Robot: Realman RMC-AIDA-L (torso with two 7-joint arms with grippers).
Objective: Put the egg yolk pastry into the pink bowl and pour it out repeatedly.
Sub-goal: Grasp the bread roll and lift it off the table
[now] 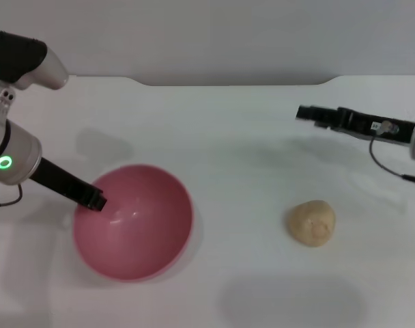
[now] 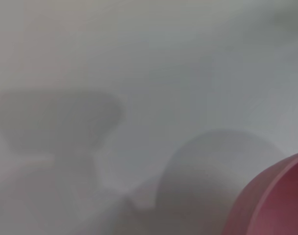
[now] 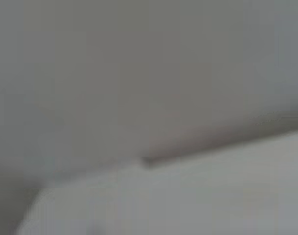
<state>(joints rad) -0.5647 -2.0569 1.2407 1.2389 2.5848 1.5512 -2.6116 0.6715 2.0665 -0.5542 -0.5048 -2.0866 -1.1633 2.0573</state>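
The pink bowl [image 1: 136, 225] sits at the front left of the white table, tipped so its opening faces up and toward me, and it is empty. My left gripper [image 1: 95, 199] is shut on the bowl's left rim. A part of the bowl's rim also shows in the left wrist view [image 2: 276, 205]. The egg yolk pastry [image 1: 312, 222], a pale tan ball, lies on the table to the right of the bowl, well apart from it. My right gripper [image 1: 306, 113] hovers above the table at the back right, behind the pastry and holding nothing.
The white table [image 1: 228, 137] ends at a grey wall at the back. The right wrist view shows only blurred table and wall.
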